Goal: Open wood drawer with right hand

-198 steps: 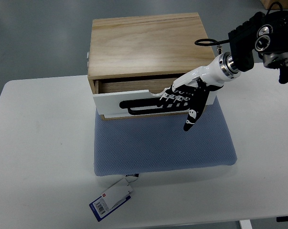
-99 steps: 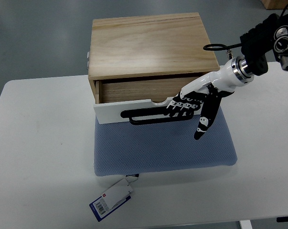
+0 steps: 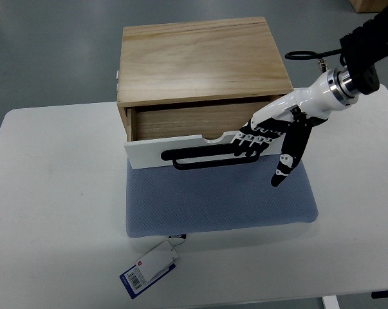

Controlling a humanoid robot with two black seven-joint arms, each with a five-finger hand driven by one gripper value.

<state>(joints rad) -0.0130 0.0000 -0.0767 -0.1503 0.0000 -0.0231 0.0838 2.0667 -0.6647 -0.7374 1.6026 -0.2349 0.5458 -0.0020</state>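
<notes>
A light wood box (image 3: 203,61) stands at the back of the white table (image 3: 52,212). Its drawer (image 3: 181,132) is pulled partly out, with a white front (image 3: 145,152) and a long black handle (image 3: 206,154). My right hand (image 3: 261,141) comes in from the upper right. Its black-and-white fingers (image 3: 253,142) are curled over the right end of the handle and the drawer front's top edge. The thumb (image 3: 287,161) hangs down apart from them. The drawer's inside looks empty as far as it shows. The left hand is out of view.
A blue-grey mat (image 3: 219,193) lies under and in front of the box. A small blue-and-white tag (image 3: 148,267) lies near the table's front edge. The right forearm (image 3: 367,48) reaches over the table's back right corner.
The drawer has slid further out toward the front, and the box has shifted slightly. My right hand has moved right and forward with the handle, and the forearm has drawn back to the right.
</notes>
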